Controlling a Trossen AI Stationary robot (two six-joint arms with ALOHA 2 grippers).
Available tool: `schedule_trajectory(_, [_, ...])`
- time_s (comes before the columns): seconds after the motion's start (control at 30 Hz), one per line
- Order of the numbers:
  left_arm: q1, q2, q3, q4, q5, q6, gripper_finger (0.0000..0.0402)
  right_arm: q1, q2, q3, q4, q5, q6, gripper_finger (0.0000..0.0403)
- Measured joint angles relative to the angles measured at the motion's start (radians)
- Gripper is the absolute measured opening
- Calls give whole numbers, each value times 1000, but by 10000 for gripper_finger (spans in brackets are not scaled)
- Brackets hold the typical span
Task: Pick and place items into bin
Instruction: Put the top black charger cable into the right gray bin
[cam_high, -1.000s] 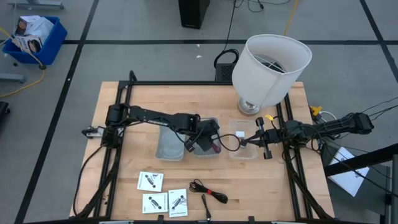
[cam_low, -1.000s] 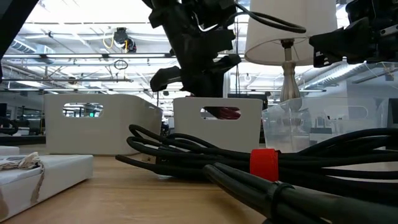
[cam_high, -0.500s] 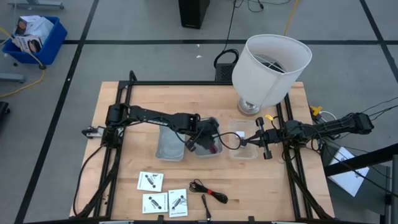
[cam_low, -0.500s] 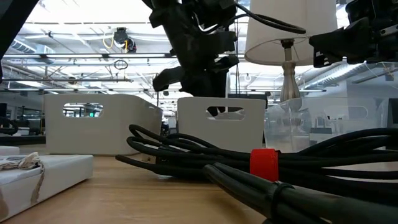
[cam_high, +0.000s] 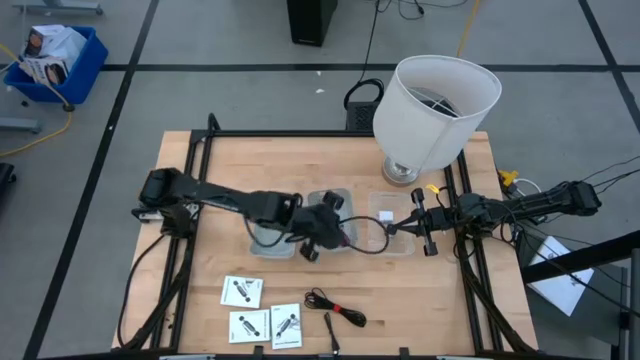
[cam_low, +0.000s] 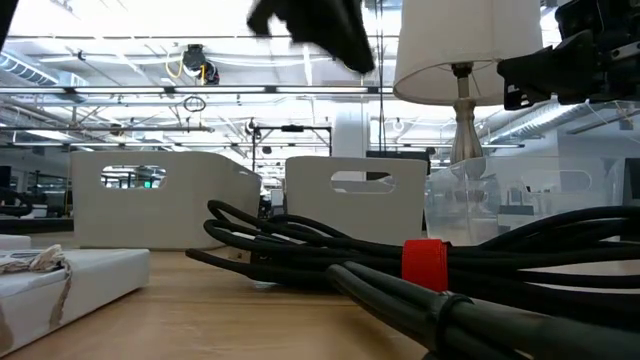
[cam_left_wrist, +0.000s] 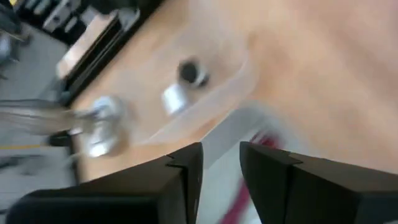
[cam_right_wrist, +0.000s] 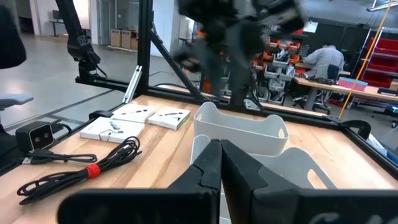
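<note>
A large white lampshade (cam_high: 438, 112) stands at the wooden table's (cam_high: 190, 180) far right corner, a blue crate (cam_high: 55, 65) of what may be papers sits on the floor.

Bright even light, left wrist view smeared (motion blur)

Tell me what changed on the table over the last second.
The left gripper rose out of the middle bin and is still above it, fingers slightly apart with nothing seen between them. The right gripper, cards, cable bundle and lamp stayed put.
</note>
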Motion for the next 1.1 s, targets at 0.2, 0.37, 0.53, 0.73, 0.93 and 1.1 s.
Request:
schedule_trajectory(0.2, [-125, 0, 0, 3, 140, -167, 60, 0, 2, 0, 4, -1, 3, 2])
schedule_trajectory(0.37, [-232, 58, 0, 121, 215, -257, 9, 0, 3, 0, 4, -2, 23, 2])
schedule_trajectory(0.53, [-296, 178, 0, 342, 200, -317, 4, 0, 3, 0, 22, -2, 23, 2])
schedule_trajectory(0.73, [-287, 283, -2, 445, 193, -480, 5, 0, 6, 0, 31, -3, 35, 2])
schedule_trajectory(0.93, [-254, 300, -2, 403, 296, -661, 22, 0, 7, -18, 40, -2, 31, 2])
schedule_trajectory(1.1, [-252, 299, -2, 398, 269, -676, 71, 0, 6, -20, 47, -2, 32, 2])
